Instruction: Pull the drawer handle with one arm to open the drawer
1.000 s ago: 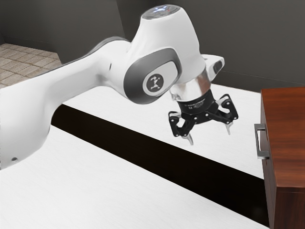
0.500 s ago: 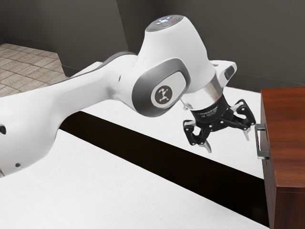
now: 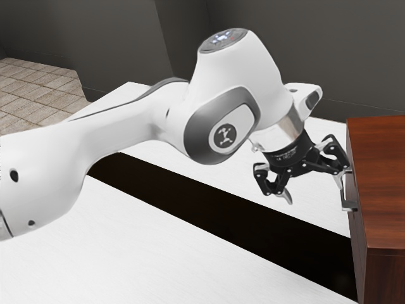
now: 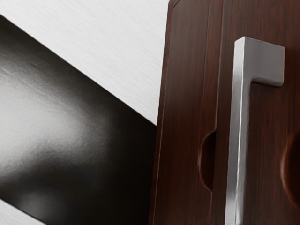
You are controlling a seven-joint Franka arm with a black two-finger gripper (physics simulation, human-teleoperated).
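Observation:
A dark wooden drawer cabinet (image 3: pixel 380 190) stands at the exterior view's right edge, with a grey metal bar handle (image 3: pixel 347 195) upright on its front. My gripper (image 3: pixel 315 186) hangs open just beside that handle, on the side of the exterior view's left, with nothing between its fingers. The fingertip nearer the cabinet is right at the handle's upper end; I cannot tell whether it touches. In the wrist view the handle (image 4: pixel 239 140) is close in front of the hand, standing off the drawer front (image 4: pixel 187 117). The drawer front sits flush with the cabinet.
A white tabletop (image 3: pixel 158 259) lies under the arm, and a second white surface (image 3: pixel 209 161) lies behind it. A dark gap (image 3: pixel 209 212) runs between them up to the cabinet. A tiled floor (image 3: pixel 31 82) lies at the far left.
My hand has travelled toward the exterior view's right and a little downward, closing the distance to the drawer handle. The fingers have stayed open. The drawer has not moved.

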